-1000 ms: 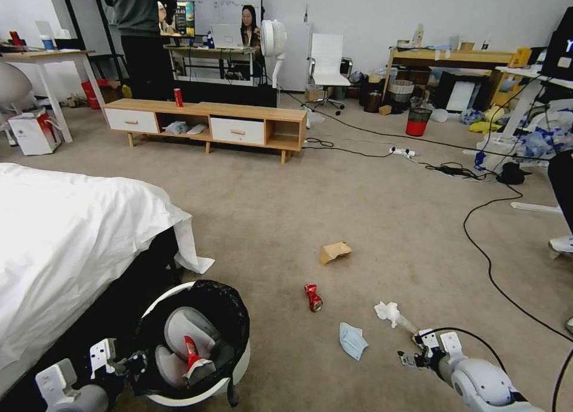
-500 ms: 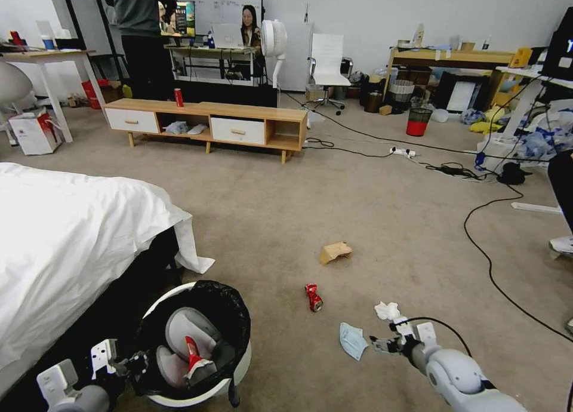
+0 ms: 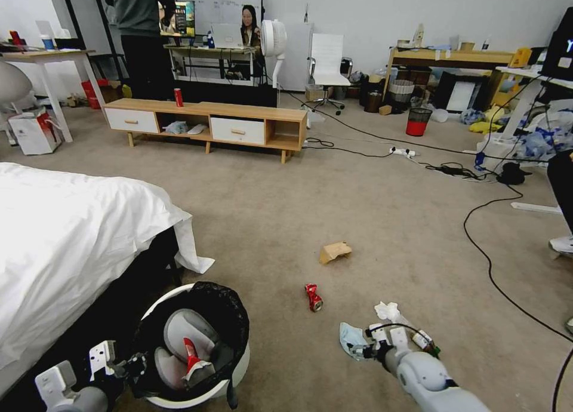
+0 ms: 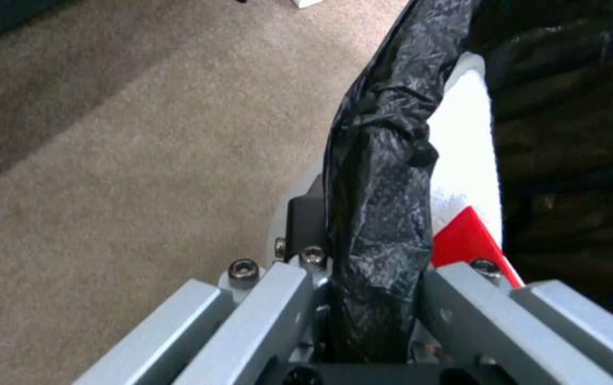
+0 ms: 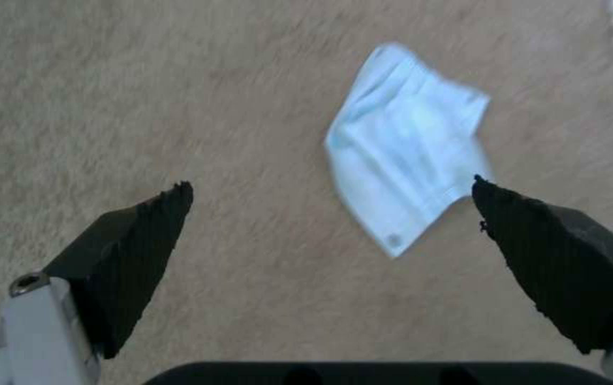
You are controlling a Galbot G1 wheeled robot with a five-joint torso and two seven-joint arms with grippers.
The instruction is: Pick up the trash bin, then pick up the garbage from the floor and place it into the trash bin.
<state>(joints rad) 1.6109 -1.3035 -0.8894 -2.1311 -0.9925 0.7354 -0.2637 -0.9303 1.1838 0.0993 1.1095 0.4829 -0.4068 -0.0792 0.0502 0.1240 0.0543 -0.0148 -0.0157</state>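
While the left gripper [image 3: 128, 364] is clamping the rim of the trash bin [image 3: 239, 364] beside the bed [image 3: 71, 239], the right gripper [image 5: 331, 224] is hanging wide open above the blue face mask [image 5: 406, 155]. Lying flat on carpet, the mask is risking a slipped pinch, I judge.

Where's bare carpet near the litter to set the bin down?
Bare carpet between trash bin and crushed can, and beyond the paper bag. Crowded around the right pincer: face mask, tissue, small bottle.
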